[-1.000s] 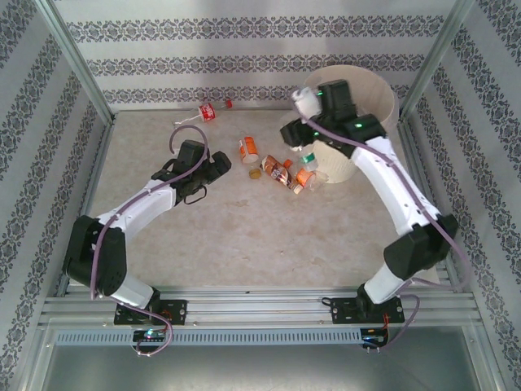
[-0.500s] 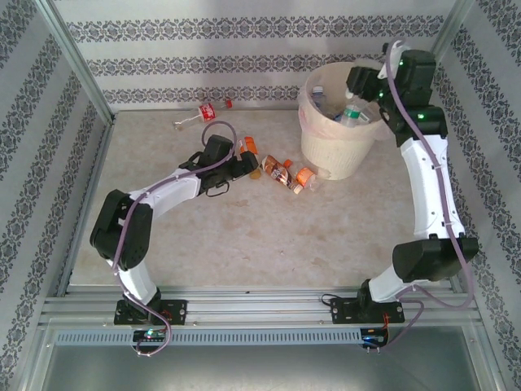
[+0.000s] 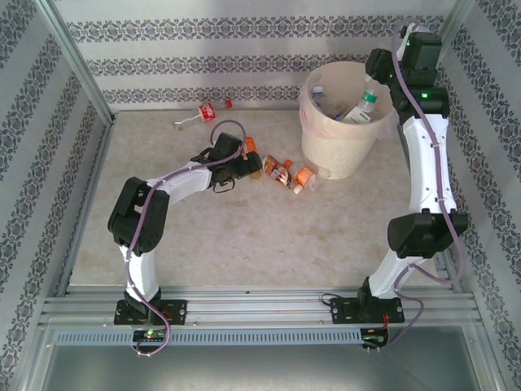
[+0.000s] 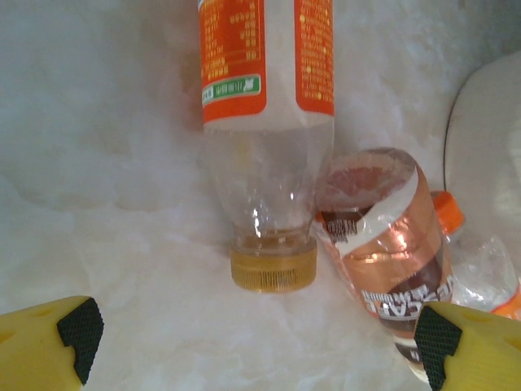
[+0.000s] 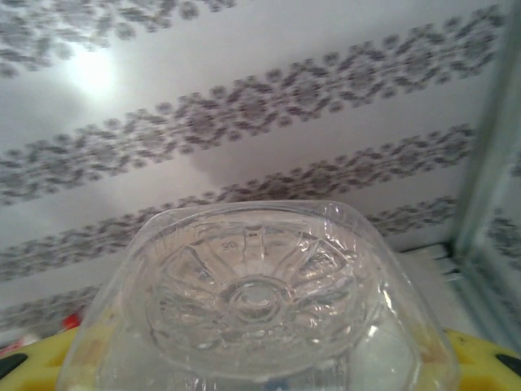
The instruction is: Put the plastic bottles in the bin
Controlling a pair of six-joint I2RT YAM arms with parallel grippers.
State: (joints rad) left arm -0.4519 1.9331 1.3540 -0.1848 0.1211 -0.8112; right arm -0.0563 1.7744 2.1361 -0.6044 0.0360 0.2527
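- My right gripper is clamped on a clear bottle; it hangs over the right rim of the bin, tilted cap-down toward the inside
- My left gripper has its jaws wide apart and holds nothing; it hovers just above the table to the left of the bin, cap end of an orange-label bottle lying below and between the pads
- Brown-label bottle touches the orange-label one on its bin side; orange-capped bottle is next along, just beside the foot of the bin
- Red-label bottle lies well left of the bin, against the back wall
- Handling, my guess: all empty, so very light; thin crushed walls give under the pads; bare plastic is slick and round ones may roll
- Where to hold: across the labelled body or the shoulder behind the cap, which looks stiffer; I would avoid the cap itself, too small and easy to squirt out
- Bin: pinkish bag liner folded over the rim; several bottles in the bin already, count unclear; plenty of room left
- Risk: brown-label bottle may get nudged when the left jaws close
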